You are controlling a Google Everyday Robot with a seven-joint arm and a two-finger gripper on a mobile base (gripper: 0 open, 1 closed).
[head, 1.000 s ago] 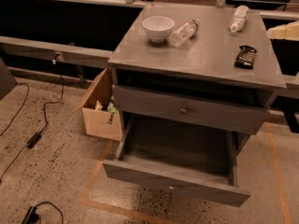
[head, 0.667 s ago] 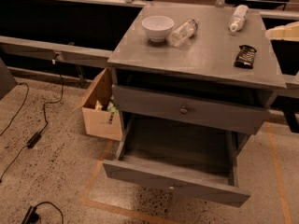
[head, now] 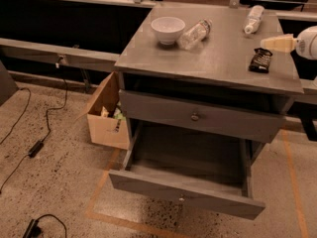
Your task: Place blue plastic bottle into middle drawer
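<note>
Scene: a grey cabinet seen from above and in front, its tabletop (head: 218,63) carrying a few small things; every place below is given from the white round bowl (head: 167,29) near the tabletop's back left
Blue plastic bottle (head: 253,19): small clear plastic bottle with a white cap and a white and pale-blue label, lying on its side well to the right of the bowl, near the back edge
Other bottle: a clearer plastic bottle without a bright label (head: 194,33), lying just right of the bowl
Dark object: a flat black oblong thing (head: 260,59), right of the bowl and nearer the front than the blue bottle
Middle drawer (head: 188,195): wide deep grey drawer, pulled open below and in front of the bowl, nothing visible inside
Pincer (head: 277,42): cream tip on a white body, far right of the bowl, just above the dark object and apart from the blue bottle; open or closed cannot be told
Handling: probably light and thin-walled, smooth, apt to roll; likely best held across the labelled body, gently
Change: a second ago the pincer sat at the right edge; it now reaches further towards the bowl; bottles and drawer are unmoved
</note>
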